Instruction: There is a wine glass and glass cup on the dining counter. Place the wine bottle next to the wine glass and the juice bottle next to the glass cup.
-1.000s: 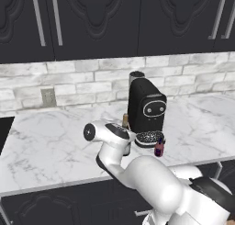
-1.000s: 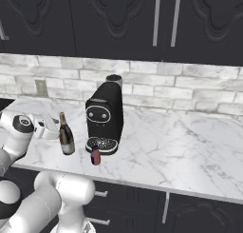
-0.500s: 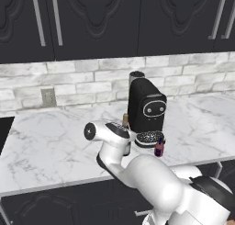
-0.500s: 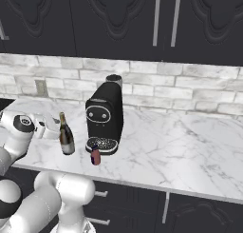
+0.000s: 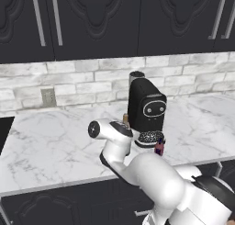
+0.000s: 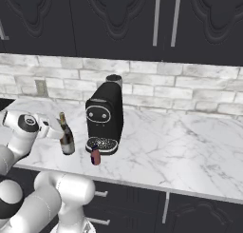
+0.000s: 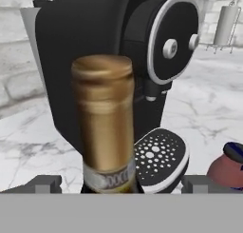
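Left base view: I see the arm rising from the lower right and folding over the front edge of the wall counter (image 5: 55, 141), a white grey-veined marble top under a brick backsplash (image 5: 92, 79) and dark upper cabinets (image 5: 114, 22). My landmark is the black coffee machine (image 5: 146, 110), which stands mid-counter. The arm's wrist hides nearly all of the wine bottle (image 5: 125, 118); I can make out just its gold top, just left of the machine. The juice bottle (image 5: 159, 147) stands at the machine's front right corner, close to its drip tray. A wall socket (image 5: 47, 97) sits on the backsplash, well left of the machine.

Right base view: here the wine bottle (image 6: 66, 136) is plain to me, upright on the counter just left of the coffee machine (image 6: 105, 117). The fingers (image 6: 55, 126) reach it from the left at neck height. The juice bottle (image 6: 95, 155) stands in front of the machine's perforated drip tray (image 6: 101, 145), near the counter edge.

Hand view: the gold-foiled neck of the wine bottle (image 7: 105, 130) fills the centre, close up and slightly blurred. I see the two dark fingers (image 7: 45, 184) spread wide on either side of the neck, not touching it. Directly behind the neck stands the coffee machine (image 7: 128, 61), blocking the way onward, with its drip tray (image 7: 159, 160) at lower right. The juice bottle (image 7: 228, 166) shows right of the tray.
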